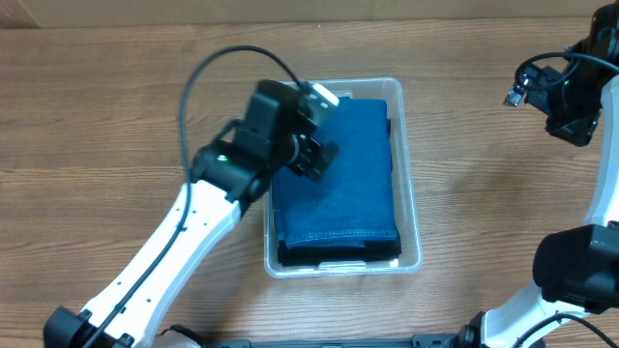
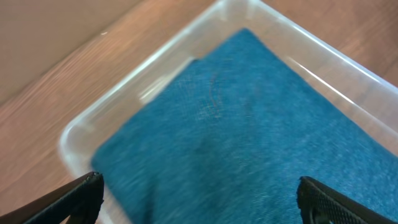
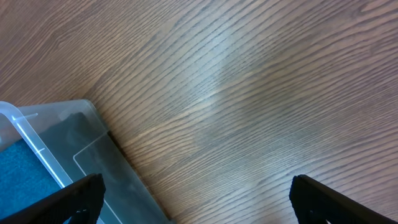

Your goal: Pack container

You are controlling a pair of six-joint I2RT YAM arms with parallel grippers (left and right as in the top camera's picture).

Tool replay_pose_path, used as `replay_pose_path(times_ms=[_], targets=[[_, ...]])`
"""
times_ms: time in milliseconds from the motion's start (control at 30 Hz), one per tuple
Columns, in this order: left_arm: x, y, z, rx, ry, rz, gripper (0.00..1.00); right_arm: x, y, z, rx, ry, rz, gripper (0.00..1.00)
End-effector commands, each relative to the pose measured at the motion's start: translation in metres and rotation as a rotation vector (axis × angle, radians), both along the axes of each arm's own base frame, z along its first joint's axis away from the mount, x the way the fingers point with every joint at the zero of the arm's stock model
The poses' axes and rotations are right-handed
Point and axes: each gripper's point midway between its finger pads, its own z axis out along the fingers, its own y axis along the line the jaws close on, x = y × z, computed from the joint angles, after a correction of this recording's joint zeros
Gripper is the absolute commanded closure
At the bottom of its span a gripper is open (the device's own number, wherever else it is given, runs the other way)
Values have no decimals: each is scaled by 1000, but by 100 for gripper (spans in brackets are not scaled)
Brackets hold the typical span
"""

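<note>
The clear rectangular plastic container (image 1: pixel 412 193) sits near the middle of the brown wooden table (image 1: pixel 97 145). A folded blue cloth (image 1: pixel 348 184) lies in it, on top of a folded black cloth (image 1: pixel 338 257) whose edge shows at the near end. The left gripper (image 1: pixel 323 158) hangs over the container's far left part, above the blue cloth, its fingers spread to either side. The right gripper (image 1: pixel 571 124) is far to the right, well apart from the container, spread over bare table.
</note>
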Motion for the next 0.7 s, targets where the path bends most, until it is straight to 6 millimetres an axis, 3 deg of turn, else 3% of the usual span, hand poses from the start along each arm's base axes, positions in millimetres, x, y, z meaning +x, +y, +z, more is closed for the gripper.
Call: replay_pose_path(times_ms=[0, 67, 167, 233, 267, 300, 333, 400, 433, 467, 500, 567, 633, 667], targets=[[13, 0, -46, 80, 90, 11, 34, 0, 2, 4, 1, -15, 7, 0], [15, 6, -79, 111, 177, 42, 43, 0, 2, 4, 1, -15, 7, 0], [15, 15, -139, 156, 334, 83, 45, 0, 2, 4, 1, -14, 7, 0], [8, 19, -150, 175, 378, 86, 44, -1, 2, 4, 2, -11, 7, 0], [7, 19, -149, 177, 381, 86, 35, -1, 2, 4, 2, -11, 7, 0], [8, 19, -136, 169, 367, 86, 25, -1, 2, 4, 2, -11, 7, 0], [9, 18, -123, 159, 351, 86, 24, -1, 2, 4, 2, -11, 7, 0], [19, 20, -60, 119, 244, 109, 21, -1, 2, 4, 2, -11, 7, 0], [23, 26, -27, 111, 175, 144, 9, -1, 2, 4, 2, -11, 7, 0], [25, 33, -2, 106, 120, 176, 6, -1, 2, 4, 2, -12, 7, 0], [28, 47, 38, 93, 31, 226, 0, 0, 2, 4, 3, -14, 8, 0], [29, 74, 80, 43, -50, 309, 0, 5, 15, 6, 37, -40, 71, 0], [31, 117, 102, -74, -58, 488, 0, 17, 44, 11, 91, -103, 213, 0], [33, 149, 104, -134, -39, 615, 0, 22, 56, 12, 73, -117, 260, 0]])
